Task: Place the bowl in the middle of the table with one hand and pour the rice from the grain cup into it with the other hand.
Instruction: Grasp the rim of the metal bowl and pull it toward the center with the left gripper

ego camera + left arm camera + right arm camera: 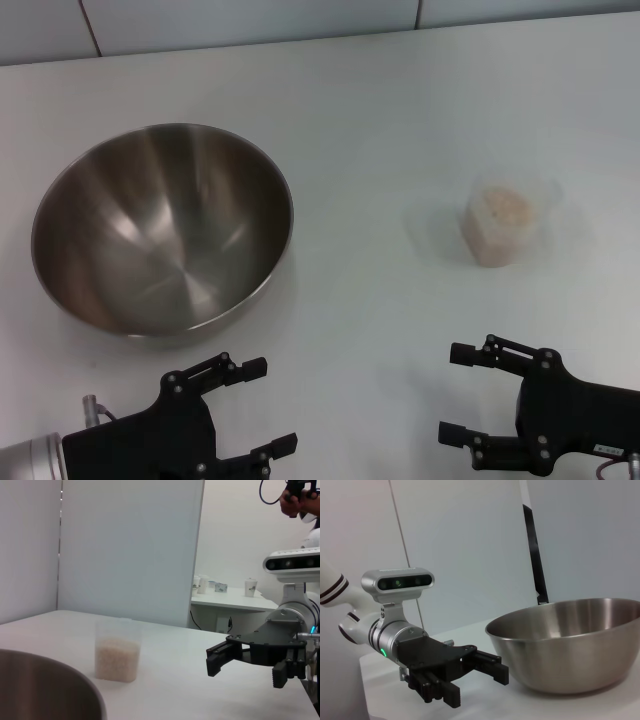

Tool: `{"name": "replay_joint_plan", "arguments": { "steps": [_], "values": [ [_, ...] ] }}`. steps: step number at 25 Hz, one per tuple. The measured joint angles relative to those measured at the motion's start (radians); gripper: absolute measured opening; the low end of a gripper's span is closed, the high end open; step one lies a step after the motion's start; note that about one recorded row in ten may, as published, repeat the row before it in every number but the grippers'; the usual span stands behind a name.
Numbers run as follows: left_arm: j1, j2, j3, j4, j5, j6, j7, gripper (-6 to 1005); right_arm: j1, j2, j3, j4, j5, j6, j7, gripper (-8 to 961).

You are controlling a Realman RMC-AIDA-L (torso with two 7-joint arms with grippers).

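Observation:
The steel bowl stands empty on the white table at the left. It also shows in the right wrist view and its rim in the left wrist view. The clear grain cup holds rice and stands upright at the right; it also shows in the left wrist view. My left gripper is open and empty at the near edge, just in front of the bowl. My right gripper is open and empty at the near right, in front of the cup.
A grey wall edge runs along the table's far side. In the left wrist view a side table with paper cups stands far off, beyond the work table.

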Motion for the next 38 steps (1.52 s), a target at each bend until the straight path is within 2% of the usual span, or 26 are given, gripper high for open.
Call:
{"name": "replay_joint_plan", "arguments": {
  "steps": [10,13,16,18,20,21,22,23,24,25,26,27,28,30,31,32,34,37,38],
  "values": [
    [0.0,-0.001,-0.002,0.0,0.0,-0.008,-0.001,798,0.002,0.0,0.0,0.0,0.0,0.0,0.0,844],
    [0.021,-0.002,-0.037,0.01,-0.009,0.072,0.047,798,0.0,0.0,0.006,0.0,0.0,0.0,-0.003,844],
    [0.025,-0.002,-0.052,0.013,-0.011,0.085,0.055,797,-0.001,0.001,0.005,0.0,0.0,-0.002,-0.004,844],
    [0.044,0.0,-0.277,0.026,-0.024,0.145,0.013,797,-0.001,0.001,0.003,-0.001,0.0,-0.004,-0.004,844],
    [0.044,0.0,-0.277,0.026,-0.024,0.145,0.013,796,-0.001,0.001,0.003,-0.003,0.0,-0.005,-0.004,844],
    [0.044,0.001,-0.351,0.039,-0.026,0.147,-0.029,796,-0.004,0.002,0.003,-0.011,0.0,-0.008,-0.004,844],
    [0.045,-0.001,-0.494,0.132,-0.027,0.104,-0.194,796,-0.007,0.003,0.002,-0.021,0.0,-0.01,-0.003,844],
    [0.043,-0.003,-0.519,0.199,-0.028,0.062,-0.286,796,-0.008,0.004,0.002,-0.024,0.0,-0.011,-0.001,844],
    [0.039,-0.006,-0.52,0.342,-0.02,-0.045,-0.458,796,-0.008,0.004,0.004,-0.025,0.0,-0.012,-0.001,845],
    [0.039,-0.006,-0.52,0.342,-0.02,-0.045,-0.458,795,-0.008,0.004,0.004,-0.025,0.0,-0.012,-0.001,845],
    [0.041,-0.006,-0.476,0.441,-0.008,-0.131,-0.574,795,-0.009,0.004,0.006,-0.026,0.0,-0.015,-0.001,845],
    [0.041,-0.006,-0.476,0.441,-0.008,-0.131,-0.574,795,-0.009,0.004,0.006,-0.026,0.0,-0.015,-0.001,845],
    [0.048,-0.005,-0.428,0.51,0.003,-0.192,-0.654,795,-0.009,0.005,0.006,-0.026,0.0,-0.017,-0.001,845],
    [0.048,-0.005,-0.428,0.51,0.003,-0.192,-0.654,794,-0.01,0.006,0.008,-0.026,0.0,-0.02,-0.001,845],
    [0.059,-0.003,-0.363,0.582,0.018,-0.249,-0.728,794,-0.01,0.006,0.008,-0.026,0.0,-0.02,-0.001,845],
    [0.087,0.002,-0.23,0.73,0.084,-0.374,-0.884,794,-0.011,0.007,0.009,-0.027,0.0,-0.021,-0.001,845],
    [0.1,0.002,-0.18,0.804,0.139,-0.423,-0.958,794,-0.011,0.008,0.009,-0.029,0.0,-0.022,-0.001,845],
    [0.1,0.002,-0.18,0.804,0.139,-0.423,-0.958,793,-0.015,0.009,0.009,-0.034,0.0,-0.023,0.0,845],
    [0.094,0.004,-0.141,0.876,0.255,-0.453,-1.079,793,-0.016,0.009,0.009,-0.034,0.0,-0.023,0.0,845]
  ]
}}
